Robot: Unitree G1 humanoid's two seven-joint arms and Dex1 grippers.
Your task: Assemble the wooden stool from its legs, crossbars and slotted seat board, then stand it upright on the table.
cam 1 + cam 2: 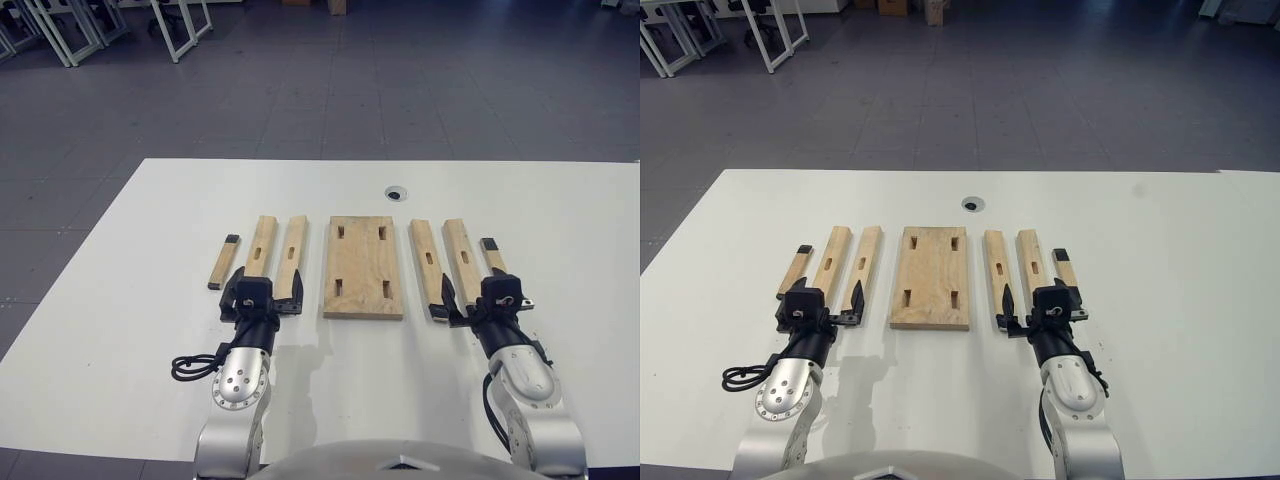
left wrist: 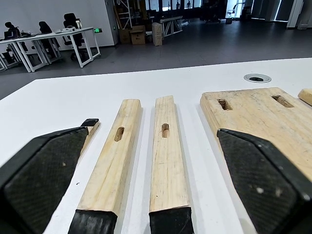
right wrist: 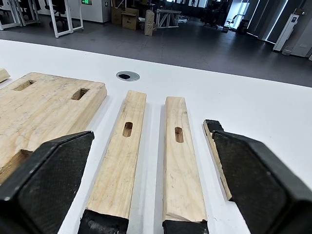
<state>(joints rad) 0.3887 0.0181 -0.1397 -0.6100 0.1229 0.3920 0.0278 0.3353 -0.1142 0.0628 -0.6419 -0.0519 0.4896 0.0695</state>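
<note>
The slotted seat board [image 1: 363,266] lies flat in the middle of the white table. To its left lie two slotted legs [image 1: 260,247] [image 1: 292,255] and a short crossbar [image 1: 223,261]. On its right are two more legs [image 1: 427,262] [image 1: 461,255] and another crossbar [image 1: 492,256]. My left gripper [image 1: 262,297] stands open at the near ends of the left legs [image 2: 113,156] [image 2: 167,151], holding nothing. My right gripper [image 1: 485,300] is open too, at the near ends of the right legs [image 3: 122,156] [image 3: 179,156].
A round cable hole [image 1: 397,192] sits in the table behind the board. A black cable loop [image 1: 190,367] lies beside my left arm. Bare table surface [image 1: 560,230] stretches to the right, and the far edge drops to a grey floor.
</note>
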